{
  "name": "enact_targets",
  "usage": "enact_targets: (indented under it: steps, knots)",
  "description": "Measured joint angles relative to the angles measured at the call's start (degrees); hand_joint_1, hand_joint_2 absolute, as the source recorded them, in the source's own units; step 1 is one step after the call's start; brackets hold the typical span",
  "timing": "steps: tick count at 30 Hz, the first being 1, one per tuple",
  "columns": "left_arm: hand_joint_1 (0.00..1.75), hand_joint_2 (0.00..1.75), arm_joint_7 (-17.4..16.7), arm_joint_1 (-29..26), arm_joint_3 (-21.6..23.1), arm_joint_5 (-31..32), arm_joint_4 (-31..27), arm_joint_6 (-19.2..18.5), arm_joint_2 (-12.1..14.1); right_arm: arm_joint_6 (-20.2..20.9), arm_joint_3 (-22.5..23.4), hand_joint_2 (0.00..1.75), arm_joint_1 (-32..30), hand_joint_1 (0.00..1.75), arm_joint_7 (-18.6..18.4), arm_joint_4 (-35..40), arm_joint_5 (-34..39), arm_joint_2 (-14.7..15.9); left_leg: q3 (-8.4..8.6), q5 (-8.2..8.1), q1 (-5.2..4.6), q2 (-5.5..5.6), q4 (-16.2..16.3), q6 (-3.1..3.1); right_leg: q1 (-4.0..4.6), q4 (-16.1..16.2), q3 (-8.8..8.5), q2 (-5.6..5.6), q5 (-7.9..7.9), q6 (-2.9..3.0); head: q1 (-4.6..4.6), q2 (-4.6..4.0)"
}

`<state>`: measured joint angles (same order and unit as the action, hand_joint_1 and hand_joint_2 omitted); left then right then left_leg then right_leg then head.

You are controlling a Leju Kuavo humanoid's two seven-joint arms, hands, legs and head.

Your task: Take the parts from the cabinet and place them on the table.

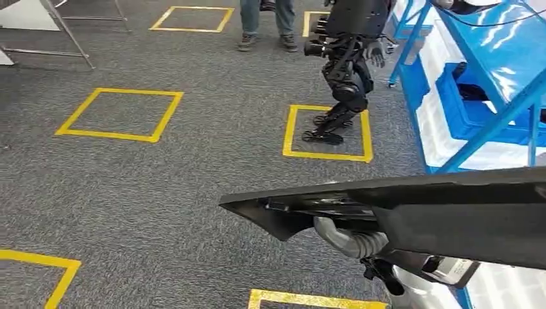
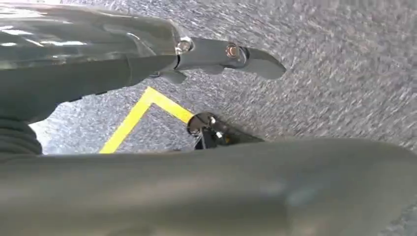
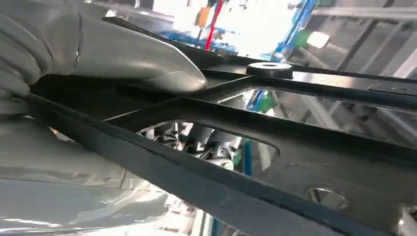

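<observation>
Right hand grips one black part [image 1: 451, 215], thumb on top, left hand [image 2: 147, 54] empty; no writing readable.

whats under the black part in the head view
Under the black part, a grey ribbed wrist cover and silver arm show above grey carpet. The fingers gripping it are covered.

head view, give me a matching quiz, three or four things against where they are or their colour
Things:
1. black part
2. shelf frame
3. floor squares
4. second robot

Descriptions:
A. blue
B. yellow outlines on grey carpet
C. standing in a taped square
D. carried low in front

Pairs: 1-D, 2-A, 3-B, 4-C
</observation>
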<state>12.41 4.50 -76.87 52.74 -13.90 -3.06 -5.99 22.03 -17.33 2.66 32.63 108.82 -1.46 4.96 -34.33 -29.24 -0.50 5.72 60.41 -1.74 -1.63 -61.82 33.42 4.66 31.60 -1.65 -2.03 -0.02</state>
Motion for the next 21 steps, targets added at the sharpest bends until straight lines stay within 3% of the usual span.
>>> enact_targets:
  steps: [1, 4, 5, 6, 7, 9, 10, 11, 12, 13, 14, 15, 16, 17, 19, 20, 21]
  knots:
    - [0.0, 1.75, -0.07, 0.14, 0.0, 0.11, 0.0, 0.0, 0.09, -0.13, 0.0, 1.75, -0.2, 1.75, 0.18, 0.07, 0.0, 0.02, -0.43, -0.04, 0.13, 0.96, 0.37, 0.2, -0.12, 0.95, -0.27, 0.04, -0.06, 0.22, 0.04, 0.0]
    - [0.0, 1.75, -0.48, -0.55, 0.02, 0.85, 0.0, 0.02, 0.09, -0.24, 0.0, 1.75, -0.34, 1.75, 0.66, 0.07, 0.0, 0.28, -0.71, 0.29, 0.48, 2.53, -0.01, 0.91, 0.3, 1.04, -0.48, -1.61, -0.08, 0.87, 0.0, 0.0]
    - [0.0, 1.75, -0.59, -0.62, 0.02, 0.85, 0.0, 0.07, 0.11, -0.24, 0.02, 1.75, -0.3, 1.75, 0.72, 0.09, 0.02, 0.28, -0.81, -0.1, 0.57, 2.56, 0.24, 1.06, -0.22, 1.33, -0.73, -2.51, -0.19, 1.27, 0.0, 0.0]
    - [0.0, 1.75, -0.61, -0.73, 0.02, 0.85, 0.0, 0.06, 0.0, -0.24, 0.04, 1.75, -0.3, 1.75, 0.72, 0.11, 0.04, 0.33, -1.25, -1.05, 0.14, -0.97, 1.64, 1.32, -0.11, 1.37, -0.94, -3.11, -0.07, 1.49, -0.07, 0.02]
    - [0.0, 1.75, -0.63, -0.52, 0.02, 0.85, 0.0, 0.04, -0.02, -0.24, 0.07, 1.75, -0.41, 1.75, 0.76, 0.22, 0.04, 0.35, -3.0, -2.96, 0.27, -3.34, 5.17, 1.67, 0.0, 1.37, -1.07, -4.07, 0.13, 1.82, -0.07, 0.0]
    - [0.0, 1.75, -0.9, -0.17, 0.02, 0.92, 0.0, -0.02, -0.02, -0.24, 0.09, 1.75, -0.71, 1.75, 0.79, 0.22, -0.13, 0.55, -7.63, -6.63, 0.61, -4.87, 14.12, 2.08, 0.23, 1.36, -1.28, -6.0, 0.48, 2.08, -0.07, 0.0]
    - [0.0, 1.75, -1.23, -0.18, 0.02, 1.12, 0.0, -0.04, -0.11, -0.24, 0.09, 1.75, -0.72, 1.75, 0.79, 0.2, -0.18, 0.7, -9.21, -7.11, 0.73, -5.04, 17.01, 2.14, 0.27, 1.35, -1.39, -6.87, 0.66, 2.07, -0.07, 0.0]
    - [0.0, 1.75, -1.51, -0.27, 0.02, 1.14, 0.0, -0.07, -0.13, -0.17, 0.09, 1.75, -0.7, 1.75, 0.85, 0.2, -0.17, 0.83, -9.35, -6.37, 0.8, -5.11, 16.97, 2.2, 0.29, 1.35, -1.6, -7.63, 0.84, 2.05, -0.07, 0.0]
    - [0.0, 1.75, -1.81, -0.43, 0.02, 1.18, 0.0, -0.11, -0.2, -0.15, 0.09, 1.75, -0.67, 1.75, 1.0, 0.2, -0.17, 0.9, -8.34, -4.55, 0.81, -5.25, 14.7, 2.2, 0.32, 1.35, -1.86, -8.34, 1.07, 2.0, -0.07, 0.0]
    - [0.0, 1.75, -1.81, -0.51, 0.04, 1.25, 0.0, -0.22, -0.28, -0.13, 0.09, 1.75, -0.63, 1.75, 1.07, 0.2, -0.17, 0.94, -5.99, -1.68, 0.78, -5.61, 9.9, 2.06, 0.34, 1.35, -2.32, -9.13, 1.38, 1.94, -0.07, 0.0]
    - [0.0, 1.75, -1.75, -0.46, 0.04, 1.25, 0.0, -0.42, -0.33, -0.06, 0.11, 1.75, -0.39, 1.75, 1.09, 0.2, -0.17, 0.98, -3.35, 1.08, 0.62, -7.06, 4.57, 1.73, 0.38, 1.36, -2.82, -9.84, 1.71, 1.82, -0.07, 0.02]
    - [0.0, 1.75, -1.55, -0.27, 0.04, 1.14, 0.0, -0.54, -0.35, 0.22, 0.11, 1.75, -0.04, 1.75, 1.07, 0.18, -0.15, 1.03, -1.85, 0.98, 0.14, -9.95, 1.92, 1.36, 0.39, 1.47, -3.14, -10.46, 2.0, 1.62, -0.06, 0.02]
    - [0.0, 1.75, -1.22, 0.01, 0.04, 0.7, 0.0, -0.72, -0.37, 0.55, 0.11, 1.75, 0.53, 1.75, 0.92, 0.11, -0.02, 1.07, -1.7, 0.82, -0.74, -11.15, 1.1, 0.93, 0.82, 1.34, -3.2, -10.91, 2.27, 1.2, -0.07, 0.02]
    - [0.0, 1.75, -0.85, 0.32, 0.02, 0.35, 0.0, -1.05, -0.46, 1.05, 0.11, 1.75, 1.21, 1.75, 0.37, -0.02, 0.24, 1.09, -1.81, 0.46, -0.78, -10.92, 1.06, 0.56, 0.77, 1.4, -3.12, -11.41, 2.31, 1.01, -0.07, 0.0]
    - [0.0, 1.75, -0.39, 0.35, 0.0, -0.53, 0.0, -1.42, -0.44, 1.77, -0.07, 1.75, 2.84, 1.75, -0.46, -0.44, 0.57, 1.09, -1.85, 0.3, -1.21, -9.42, 0.84, 0.1, 0.5, 1.89, -3.81, -12.92, 2.56, 0.45, -0.04, 0.0]
    - [0.0, 1.75, -0.24, 0.42, -0.02, -0.61, 0.0, -1.66, -0.44, 2.03, -0.09, 1.75, 3.43, 1.75, -0.7, -0.44, 0.74, 1.07, -0.98, 0.64, -0.9, -8.64, 0.03, -0.31, 0.57, 2.01, -4.11, -13.64, 2.99, -0.01, -0.07, 0.0]
    - [0.0, 1.75, -0.02, 0.29, -0.02, -0.72, 0.0, -1.82, -0.46, 2.16, -0.11, 1.75, 3.98, 1.75, -0.79, -0.57, 0.87, 1.11, -0.68, 0.75, -0.63, -8.05, -0.49, -0.6, 0.33, 0.79, -4.52, -10.46, 3.79, -0.01, 0.02, 0.0]
